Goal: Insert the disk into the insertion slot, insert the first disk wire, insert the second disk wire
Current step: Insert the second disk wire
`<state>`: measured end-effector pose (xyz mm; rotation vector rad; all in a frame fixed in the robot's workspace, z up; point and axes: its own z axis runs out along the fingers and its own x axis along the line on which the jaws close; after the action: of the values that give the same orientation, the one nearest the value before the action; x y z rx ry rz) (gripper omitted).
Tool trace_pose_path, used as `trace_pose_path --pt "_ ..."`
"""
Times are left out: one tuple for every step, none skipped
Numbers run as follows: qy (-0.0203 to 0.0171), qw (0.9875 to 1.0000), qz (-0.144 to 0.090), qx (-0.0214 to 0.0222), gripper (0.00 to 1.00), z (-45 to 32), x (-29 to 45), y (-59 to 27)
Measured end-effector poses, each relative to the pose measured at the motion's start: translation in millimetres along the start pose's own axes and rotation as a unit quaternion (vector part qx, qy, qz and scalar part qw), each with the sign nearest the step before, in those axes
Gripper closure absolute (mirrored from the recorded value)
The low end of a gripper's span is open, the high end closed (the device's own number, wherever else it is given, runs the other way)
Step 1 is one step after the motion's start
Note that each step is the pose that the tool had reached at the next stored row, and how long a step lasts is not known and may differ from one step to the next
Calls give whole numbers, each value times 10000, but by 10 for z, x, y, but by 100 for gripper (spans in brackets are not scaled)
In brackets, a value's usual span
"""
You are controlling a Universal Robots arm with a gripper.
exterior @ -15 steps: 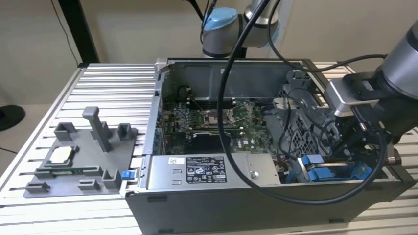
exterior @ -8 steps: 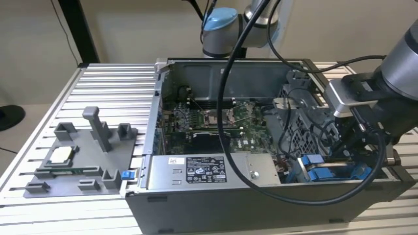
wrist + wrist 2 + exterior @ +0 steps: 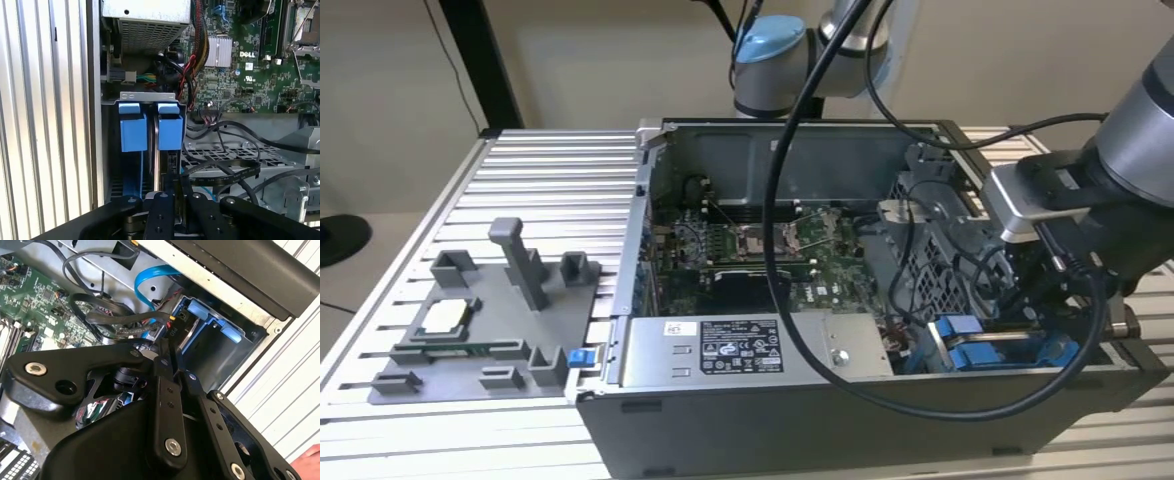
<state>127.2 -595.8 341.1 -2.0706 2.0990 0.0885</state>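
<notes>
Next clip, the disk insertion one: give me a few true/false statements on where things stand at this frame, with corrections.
1. The computer case lies open, showing the motherboard. True.
2. The hand is over the grey tray with pegs. False: it is inside the case at the insertion slot; the grey tray sits apart on the exterior view's left.
3. Bright blue tabs show at the slot. True.
4. The case stands on a wooden floor. False: it rests on a ribbed metal table.
</notes>
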Motion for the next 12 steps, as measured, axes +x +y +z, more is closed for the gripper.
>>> trace_pose_path --pt "0 10000 -1 3 100 2 0 2" --pt "0 10000 -1 6 100 5 1 5" --pt "3 10000 -2 10 100 9 1 7" --pt "8 10000 -3 14 100 12 2 11" --pt "11 10000 -5 20 100 16 3 15" --pt "14 10000 -6 25 100 21 3 19" --pt "18 10000 -7 30 100 24 3 24" --pt "20 10000 -8 33 100 26 3 30" --pt "19 10000 -9 36 100 27 1 34" --pt "18 10000 -9 36 100 28 1 35" --pt "19 10000 -9 36 100 27 1 35" --pt "16 10000 -9 37 100 26 1 36"
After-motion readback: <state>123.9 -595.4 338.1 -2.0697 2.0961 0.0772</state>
